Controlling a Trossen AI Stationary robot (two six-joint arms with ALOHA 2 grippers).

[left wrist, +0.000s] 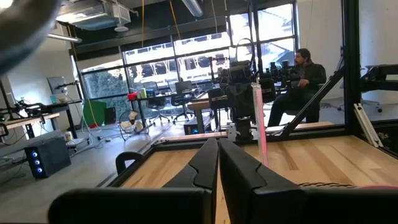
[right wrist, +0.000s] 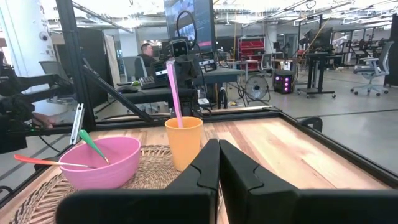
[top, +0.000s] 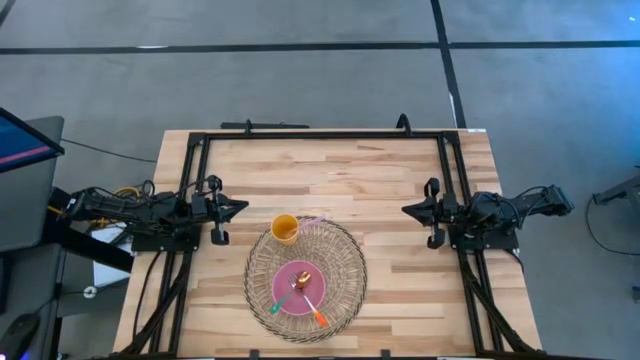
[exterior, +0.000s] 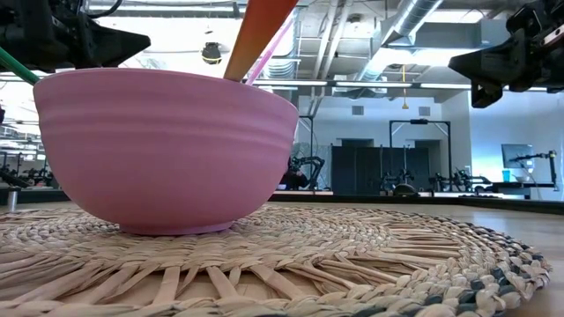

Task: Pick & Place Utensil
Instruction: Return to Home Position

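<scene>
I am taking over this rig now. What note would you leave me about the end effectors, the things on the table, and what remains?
Left end effector: shut, empty, at the table's left side.
Right end effector: shut, empty, at the right side.
Yellow cup stands on the woven mat, apart from the pink bowl, with the pink straw in it.
Green spoon and an orange-handled utensil rest in the bowl.
Done: all placing, it seems.
Left: only confirm both arms are home.
</scene>
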